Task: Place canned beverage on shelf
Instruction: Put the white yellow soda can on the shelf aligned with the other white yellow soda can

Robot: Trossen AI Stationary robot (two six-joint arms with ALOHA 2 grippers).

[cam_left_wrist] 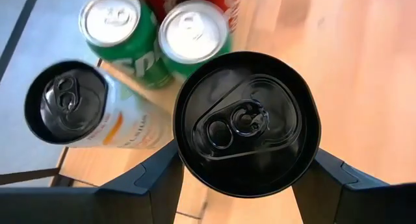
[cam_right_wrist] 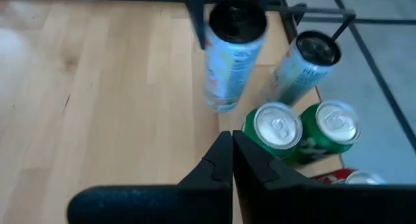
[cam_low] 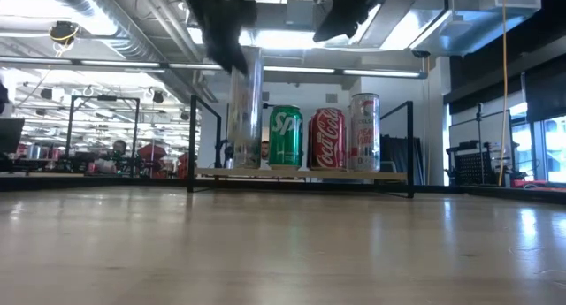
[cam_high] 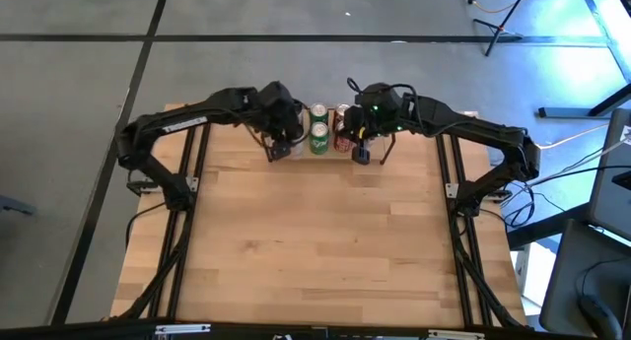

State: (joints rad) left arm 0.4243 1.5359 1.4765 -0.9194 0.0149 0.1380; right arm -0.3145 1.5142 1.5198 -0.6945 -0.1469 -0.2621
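A: Where is the can being handled?

B: The left claw (cam_left_wrist: pixel 244 185) has its fingers pinched on either side of a tall black-topped can (cam_left_wrist: pixel 247 123), gripping it below the rim. It sits at the far edge of the surface (cam_high: pixel 315 241), at the left end of the shelf (cam_low: pixel 301 173).

A: Is it set down on the board?

B: Hard to say; in the low view the can looks blurred and its foot sits about level with the board, so I cannot tell whether it touches.

A: What is on the shelf?

B: Two other tall pale cans (cam_left_wrist: pixel 84 110), two green cans (cam_right_wrist: pixel 305 134) and two red cans (cam_low: pixel 326 139).

A: And the other arm?

B: The right claw (cam_right_wrist: pixel 232 160) hangs above the shelf's right half, fingers pressed together, holding nothing.
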